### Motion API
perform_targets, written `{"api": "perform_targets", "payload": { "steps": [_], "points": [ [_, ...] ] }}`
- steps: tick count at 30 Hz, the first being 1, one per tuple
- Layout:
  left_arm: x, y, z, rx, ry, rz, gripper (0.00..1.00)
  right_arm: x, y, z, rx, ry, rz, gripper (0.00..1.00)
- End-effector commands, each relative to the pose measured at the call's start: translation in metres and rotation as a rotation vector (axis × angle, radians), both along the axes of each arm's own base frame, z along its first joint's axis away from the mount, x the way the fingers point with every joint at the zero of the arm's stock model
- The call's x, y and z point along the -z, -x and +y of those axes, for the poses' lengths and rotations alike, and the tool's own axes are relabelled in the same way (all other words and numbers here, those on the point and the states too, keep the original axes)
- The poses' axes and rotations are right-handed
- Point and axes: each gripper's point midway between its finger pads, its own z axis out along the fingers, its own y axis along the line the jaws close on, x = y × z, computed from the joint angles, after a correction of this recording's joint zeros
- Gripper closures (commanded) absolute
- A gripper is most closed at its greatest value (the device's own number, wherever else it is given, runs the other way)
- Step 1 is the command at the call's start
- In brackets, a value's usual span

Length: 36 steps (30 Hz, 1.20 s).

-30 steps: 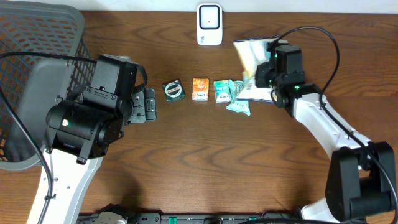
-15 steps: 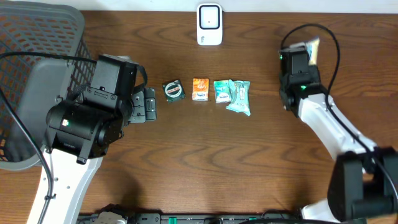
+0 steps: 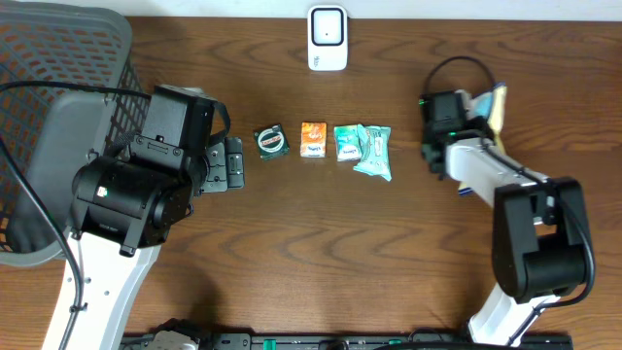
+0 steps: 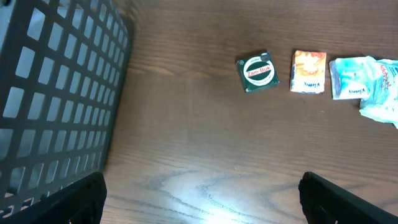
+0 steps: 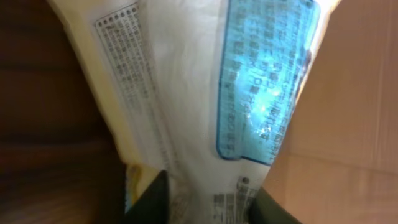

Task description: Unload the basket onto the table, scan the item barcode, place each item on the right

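My left gripper (image 4: 205,208) is wide open and holds nothing. Ahead of it a green tin (image 4: 257,72), an orange box (image 4: 308,71) and teal sachets (image 4: 354,78) lie in a row. The mesh basket (image 4: 56,93) is off to its left.

My right gripper (image 5: 211,202) has the white-and-blue packet (image 5: 249,93) between its fingers (image 5: 149,196). I cannot tell whether they clamp the packet or only flank it. The scanner (image 3: 328,39) sits well apart from this gripper, beyond the row of items.
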Motion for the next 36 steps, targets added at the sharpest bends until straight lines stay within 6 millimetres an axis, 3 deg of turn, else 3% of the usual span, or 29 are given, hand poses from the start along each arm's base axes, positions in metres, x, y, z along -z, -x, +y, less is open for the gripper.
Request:
{"api": "perform_targets", "payload": {
  "steps": [1, 5, 10, 13, 17, 20, 22, 26, 33, 36],
  "points": [
    [-0.002, -0.001, 0.004, -0.006, -0.019, -0.004, 0.02, 0.012, -0.009, 0.060, -0.129, -0.121, -0.013, 0.58],
    [-0.002, -0.001, 0.004, -0.006, -0.019, -0.004, 0.02, 0.020, -0.010, 0.110, -0.146, -0.294, -0.096, 0.42],
    [-0.002, -0.001, 0.004, -0.006, -0.019, -0.004, 0.02, 0.009, -0.012, 0.134, -0.097, -0.392, -0.191, 0.35],
    [-0.002, -0.001, 0.004, -0.006, -0.019, -0.004, 0.02, -0.011, -0.018, 0.140, -0.106, -0.404, -0.210, 0.43],
    [-0.002, -0.001, 0.004, -0.006, -0.019, -0.004, 0.02, -0.041, -0.028, 0.138, -0.099, -0.423, -0.249, 0.74],
    [-0.002, -0.001, 0.004, -0.006, -0.019, -0.004, 0.02, -0.057, -0.034, 0.131, -0.084, -0.436, -0.278, 0.73],
    [-0.002, -0.001, 0.004, -0.006, -0.019, -0.004, 0.02, -0.061, -0.035, 0.128, -0.084, -0.445, -0.283, 0.66],
    [-0.002, -0.001, 0.004, -0.006, -0.019, -0.004, 0.03, -0.051, -0.031, 0.138, -0.119, -0.514, -0.222, 0.58],
    [-0.002, -0.001, 0.004, -0.006, -0.019, -0.004, 0.02, -0.019, -0.013, 0.194, -0.253, -0.809, -0.044, 0.48],
    [-0.002, -0.001, 0.004, -0.006, -0.019, -0.004, 0.02, -0.009, -0.013, 0.189, -0.249, -0.772, -0.032, 0.36]
  ]
}}
